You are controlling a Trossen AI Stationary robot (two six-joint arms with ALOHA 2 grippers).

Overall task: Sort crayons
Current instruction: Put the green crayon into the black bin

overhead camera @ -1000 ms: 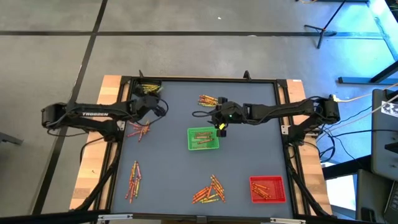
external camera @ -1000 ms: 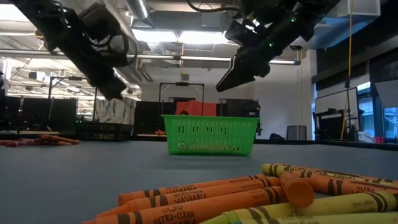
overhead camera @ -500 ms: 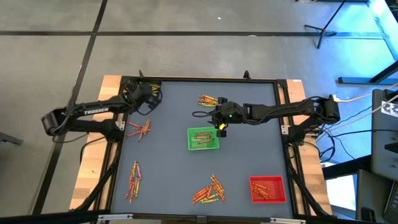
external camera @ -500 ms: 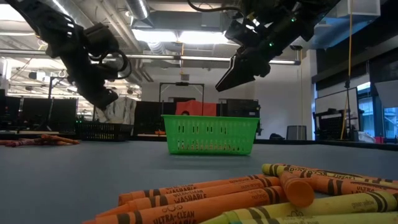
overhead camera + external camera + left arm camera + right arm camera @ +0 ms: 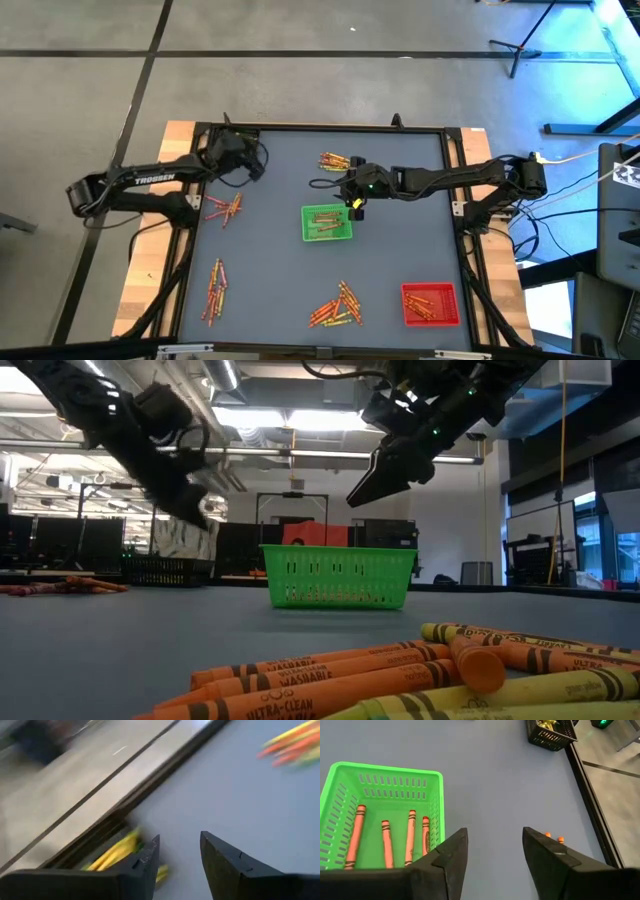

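Crayons [image 5: 336, 306] lie in loose piles across the grey surface [image 5: 400, 250], a few already in the green tray [image 5: 340, 785]. They look light, stiff and prone to rolling; pinch one across its middle. Both the left claw [image 5: 179, 854] and right claw [image 5: 495, 852] hang parted and empty.

Trays on the bench [image 5: 280, 170]: three. One green tray [image 5: 327, 223] at frame centre, one red tray [image 5: 430, 304] at lower right, one dark tray [image 5: 238, 142] at upper left. Loose crayon clusters on the bench surface: four, at upper centre [image 5: 334, 161], left [image 5: 224, 208], lower left [image 5: 215, 290] and lower centre [image 5: 337, 305]; individual counts unreadable. Crayons in the green tray, per the right wrist view: four visible.
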